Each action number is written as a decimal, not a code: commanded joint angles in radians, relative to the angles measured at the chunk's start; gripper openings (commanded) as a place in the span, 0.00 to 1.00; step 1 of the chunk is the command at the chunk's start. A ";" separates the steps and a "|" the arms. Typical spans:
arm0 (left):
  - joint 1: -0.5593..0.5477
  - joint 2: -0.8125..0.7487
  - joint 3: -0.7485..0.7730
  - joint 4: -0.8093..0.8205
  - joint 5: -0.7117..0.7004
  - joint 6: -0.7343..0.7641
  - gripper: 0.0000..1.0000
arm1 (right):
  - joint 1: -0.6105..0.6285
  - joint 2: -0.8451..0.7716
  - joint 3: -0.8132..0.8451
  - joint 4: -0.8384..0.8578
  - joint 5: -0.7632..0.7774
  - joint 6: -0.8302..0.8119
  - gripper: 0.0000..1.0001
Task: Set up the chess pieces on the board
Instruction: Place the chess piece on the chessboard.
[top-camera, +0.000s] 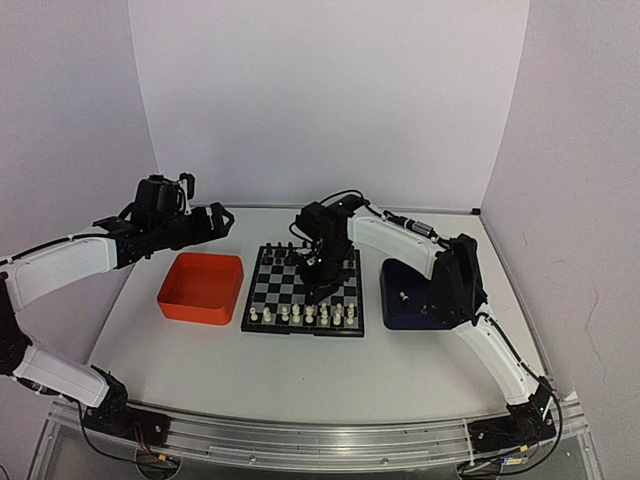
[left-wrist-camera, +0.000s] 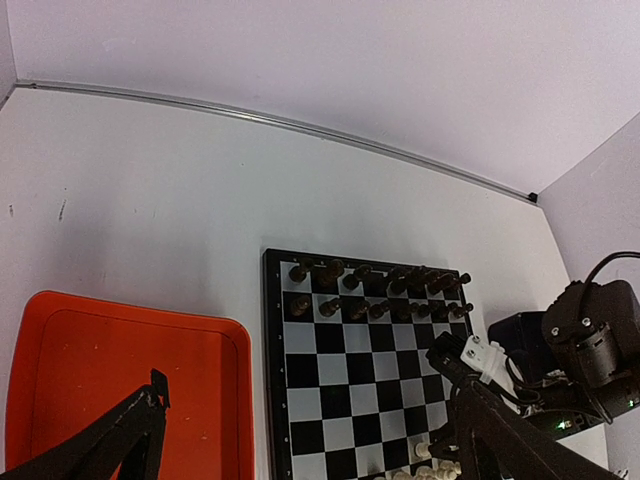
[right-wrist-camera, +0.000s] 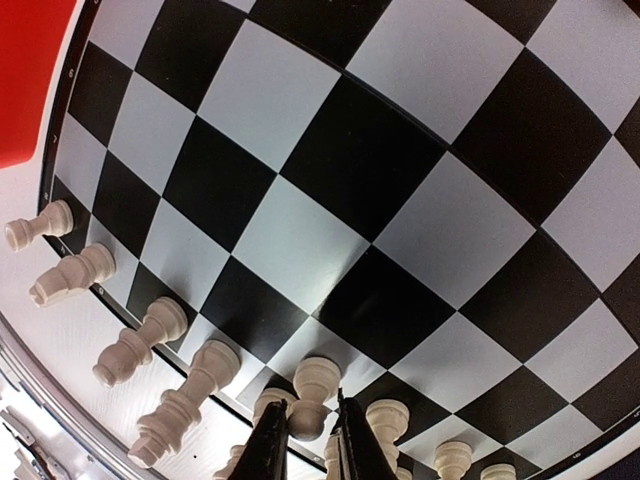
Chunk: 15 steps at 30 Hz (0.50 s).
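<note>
Flanking a pawn (right-wrist-camera: 316, 380) at the bottom centre of the right wrist view, the right tool (right-wrist-camera: 308, 420) has its fingers narrowly apart; whether they pinch it I cannot tell. Other white pieces (right-wrist-camera: 190, 390) crowd close on the board (right-wrist-camera: 360, 160), so a skewed lift could topple them. At the top view's left, the left tool (top-camera: 222, 218) hangs spread wide.

The chess pieces (right-wrist-camera: 185, 400) are looking like smooth cream plastic with a soft sheen. The board (right-wrist-camera: 360, 160) is showing flat, slick squares, the pale ones gleaming silvery. The orange tray (top-camera: 200, 285) is reading as matt plastic, the white surface (top-camera: 300, 375) is looking matt, and the rail (top-camera: 300, 438) at its near edge is shining like brushed metal.
</note>
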 joint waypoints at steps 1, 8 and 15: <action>0.004 -0.025 0.007 0.003 -0.015 0.011 1.00 | 0.008 -0.010 -0.001 0.001 -0.023 0.001 0.16; 0.004 -0.021 0.006 0.007 -0.003 0.004 1.00 | 0.008 -0.035 0.004 0.004 -0.006 0.010 0.20; 0.004 -0.034 0.013 0.024 0.007 0.009 1.00 | 0.008 -0.139 0.008 0.028 0.001 0.008 0.27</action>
